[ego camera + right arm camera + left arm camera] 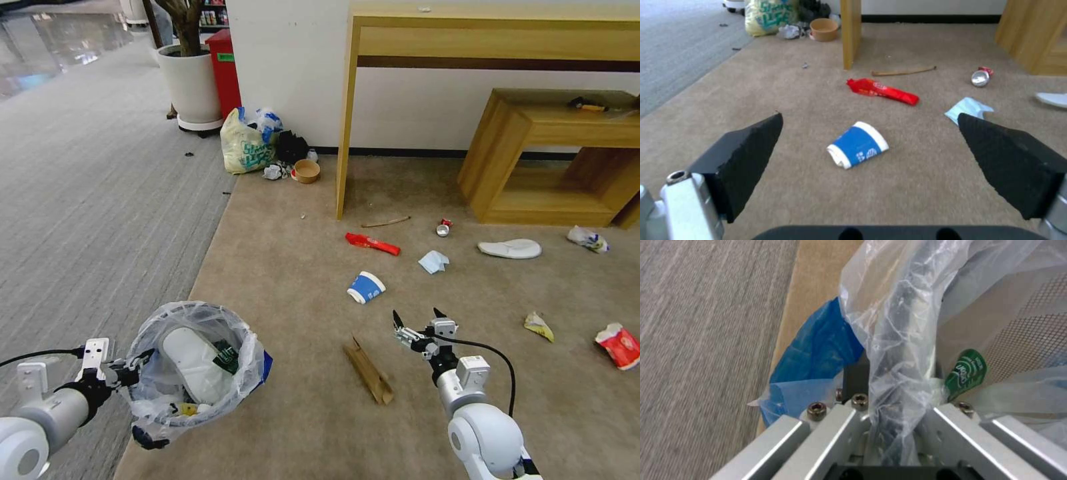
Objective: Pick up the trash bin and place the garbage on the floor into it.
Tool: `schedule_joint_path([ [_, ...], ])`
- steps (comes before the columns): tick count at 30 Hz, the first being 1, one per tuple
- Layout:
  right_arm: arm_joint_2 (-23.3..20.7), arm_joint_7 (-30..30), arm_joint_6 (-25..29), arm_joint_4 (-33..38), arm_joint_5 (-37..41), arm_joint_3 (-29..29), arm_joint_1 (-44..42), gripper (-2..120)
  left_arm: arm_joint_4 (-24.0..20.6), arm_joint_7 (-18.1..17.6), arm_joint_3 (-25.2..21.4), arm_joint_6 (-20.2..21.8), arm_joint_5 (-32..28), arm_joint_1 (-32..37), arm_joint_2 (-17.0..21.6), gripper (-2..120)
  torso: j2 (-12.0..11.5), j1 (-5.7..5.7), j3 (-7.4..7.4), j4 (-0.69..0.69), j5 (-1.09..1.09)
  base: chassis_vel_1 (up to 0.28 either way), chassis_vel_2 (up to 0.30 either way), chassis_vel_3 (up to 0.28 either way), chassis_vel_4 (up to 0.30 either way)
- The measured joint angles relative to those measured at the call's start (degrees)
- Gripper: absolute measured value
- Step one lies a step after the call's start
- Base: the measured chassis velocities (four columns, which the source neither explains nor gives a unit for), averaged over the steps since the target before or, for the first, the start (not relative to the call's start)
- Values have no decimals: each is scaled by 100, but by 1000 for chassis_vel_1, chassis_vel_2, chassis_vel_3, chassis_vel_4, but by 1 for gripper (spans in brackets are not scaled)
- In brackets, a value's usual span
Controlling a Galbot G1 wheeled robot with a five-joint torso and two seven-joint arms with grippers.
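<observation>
One small round black trash bin lined with crinkly clear plastic, blue patch at the rim, held off the floor at lower left, over the seam between tan carpet and grey striped carpet. Inside it: a white slipper and a green-printed scrap.

Scattered on the tan carpet ahead: a blue-white paper cup on its side, a brown cardboard strip nearer, a red wrapper beyond, a pale blue tissue, a crushed can, a thin stick, a second white slipper, crumpled plastic, a yellowish scrap, a red cup far right. Against the wall: a yellowish knotted bag, a tan bowl, a wooden table and a low wooden shelf unit. Nothing between the cup and the right arm.

Left gripper clamped on the bin's bagged rim, fingers pinching plastic and wall. Right gripper hovering above the carpet just short of the blue cup, fingers spread wide, holding nothing, touching nothing.
</observation>
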Motion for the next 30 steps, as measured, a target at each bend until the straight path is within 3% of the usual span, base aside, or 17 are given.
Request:
schedule_joint_path([
  [10, -75, -67, -304, -290, 51, -127, 120, 100, 4, 4, 21, -1, 8, -10, -20, 0, 0, 1, 1, 0, -1, -105, 118, 118, -120],
  [17, -495, -780, -818, -790, 288, -482, 396, 100, -17, 6, 45, 0, 35, 3, -33, 0, 0, -1, -1, 1, -1, 0, 0, 0, 0],
  [22, -721, -1155, -866, -1646, 246, -1056, 856, 100, -72, -1, 20, -1, 38, 61, -20, 0, 0, -1, 0, 1, -1, 0, 0, 0, 0],
  [30, -425, -1286, -887, -2685, -288, -1632, 1440, 100, -158, -42, -2, 0, 39, 132, 5, 0, 0, -1, 0, 1, 1, 0, 0, 0, 0],
])
